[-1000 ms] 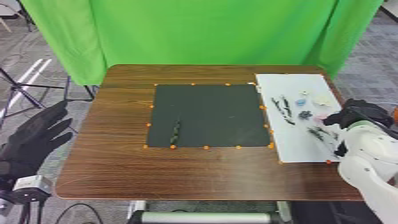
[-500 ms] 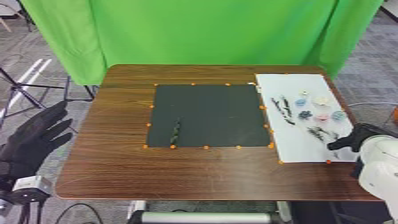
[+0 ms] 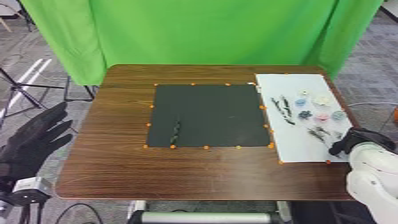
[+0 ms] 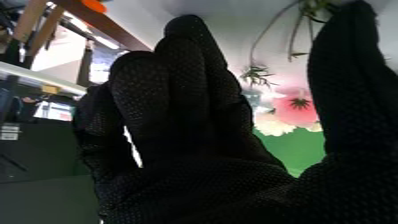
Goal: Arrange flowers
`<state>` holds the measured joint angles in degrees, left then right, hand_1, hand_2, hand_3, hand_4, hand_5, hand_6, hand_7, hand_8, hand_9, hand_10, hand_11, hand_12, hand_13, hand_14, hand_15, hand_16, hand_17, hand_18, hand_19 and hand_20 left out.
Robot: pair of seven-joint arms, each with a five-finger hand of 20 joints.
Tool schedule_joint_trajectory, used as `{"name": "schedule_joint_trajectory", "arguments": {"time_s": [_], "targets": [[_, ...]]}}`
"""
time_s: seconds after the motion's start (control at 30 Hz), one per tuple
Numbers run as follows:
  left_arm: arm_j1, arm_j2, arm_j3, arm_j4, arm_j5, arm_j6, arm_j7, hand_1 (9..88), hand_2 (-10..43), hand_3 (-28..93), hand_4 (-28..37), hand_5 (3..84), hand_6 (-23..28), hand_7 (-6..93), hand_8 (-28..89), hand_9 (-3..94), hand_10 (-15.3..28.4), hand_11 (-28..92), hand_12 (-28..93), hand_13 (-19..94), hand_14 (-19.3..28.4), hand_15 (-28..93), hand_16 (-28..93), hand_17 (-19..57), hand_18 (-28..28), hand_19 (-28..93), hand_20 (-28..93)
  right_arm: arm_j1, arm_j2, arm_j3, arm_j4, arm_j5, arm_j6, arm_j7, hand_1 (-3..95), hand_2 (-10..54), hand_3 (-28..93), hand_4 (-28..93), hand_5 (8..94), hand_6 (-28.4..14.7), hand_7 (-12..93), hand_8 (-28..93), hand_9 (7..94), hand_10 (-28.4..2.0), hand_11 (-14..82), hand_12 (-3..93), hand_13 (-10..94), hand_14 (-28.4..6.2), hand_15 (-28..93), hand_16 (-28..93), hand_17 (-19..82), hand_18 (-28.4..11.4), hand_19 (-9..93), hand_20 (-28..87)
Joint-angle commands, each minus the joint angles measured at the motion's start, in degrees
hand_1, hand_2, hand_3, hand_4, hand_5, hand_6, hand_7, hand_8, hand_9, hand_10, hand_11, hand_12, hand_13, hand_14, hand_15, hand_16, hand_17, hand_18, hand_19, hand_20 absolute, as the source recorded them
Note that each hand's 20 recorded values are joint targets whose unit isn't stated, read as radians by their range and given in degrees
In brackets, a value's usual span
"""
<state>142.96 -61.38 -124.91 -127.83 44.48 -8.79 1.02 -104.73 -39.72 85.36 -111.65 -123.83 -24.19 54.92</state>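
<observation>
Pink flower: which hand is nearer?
Right. The right hand is at the white sheet's right edge, close to the pink flower; the left hand is off the table's left side, much farther away.

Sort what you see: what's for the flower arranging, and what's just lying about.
For the job: right hand, pink flower, cream flower, blue flower, leafy stem, dark mat, white sheet.

Just about: green curtain, floor cable, black stand.
</observation>
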Motion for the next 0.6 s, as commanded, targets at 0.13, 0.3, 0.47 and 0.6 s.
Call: {"name": "schedule_joint_trajectory", "arguments": {"time_s": [0.13,0.3,0.47,0.6], "targets": [[1.0,-0.76,-0.06,-0.43,0.03,0.09,-0.13,24.3,-8.8,68,-26.9,20.6,0.3,16.1,-8,15.5,7.7,4,25,11,10.5,7,12,-13.1,17.5,31,10,0.0,-1.6,-4.7,1.1,-2.1,2.2,-4.8,29.3,-9.5,75,-28,60.3,-3.0,47,-15,66.7,-12.9,56.5,41.3,62,-10.7,76,32,25,-23.3,83,54],[0.9,-0.68,0.20,-0.38,-0.03,0.17,-0.21,24.5,-8.5,68,-26.8,20.6,0.3,16.2,-8,15.5,7.7,4,25,11,10.5,7,12,-13.1,17.6,31,10,-0.2,-2.0,-5.5,1.8,-2.8,3.6,-6.5,36.8,-9.5,74,-28,62.2,-1.5,48,6,69.4,-11.7,56.7,41.7,66,-9.2,75,33,27,-22.7,84,53],[0.8,-0.88,0.27,-0.34,-0.04,0.10,-0.46,24.5,-8.4,68,-27.0,20.6,0.3,16.2,-8,15.4,7.7,4,25,11,10.5,7,12,-13.1,17.5,31,10,-0.9,-2.3,-4.9,1.9,-1.2,4.5,-6.7,47.1,-9.5,78,-28,69.9,0.4,50,12,78.8,-9.0,52.5,51.2,72,-8.5,77,35,30,-22.3,86,53],[0.8,-0.91,0.17,-0.39,-0.02,0.25,-0.41,24.4,-8.3,68,-26.9,20.6,0.3,16.3,-8,15.4,7.7,4,25,11,10.5,7,12,-13.1,17.5,31,10,-2.0,-2.3,-3.6,1.6,0.1,6.8,-6.8,44.0,-9.5,83,-22,68.1,-0.3,54,16,77.8,-9.7,56.3,55.8,71,-9.7,80,38,30,-22.7,87,54]]}}
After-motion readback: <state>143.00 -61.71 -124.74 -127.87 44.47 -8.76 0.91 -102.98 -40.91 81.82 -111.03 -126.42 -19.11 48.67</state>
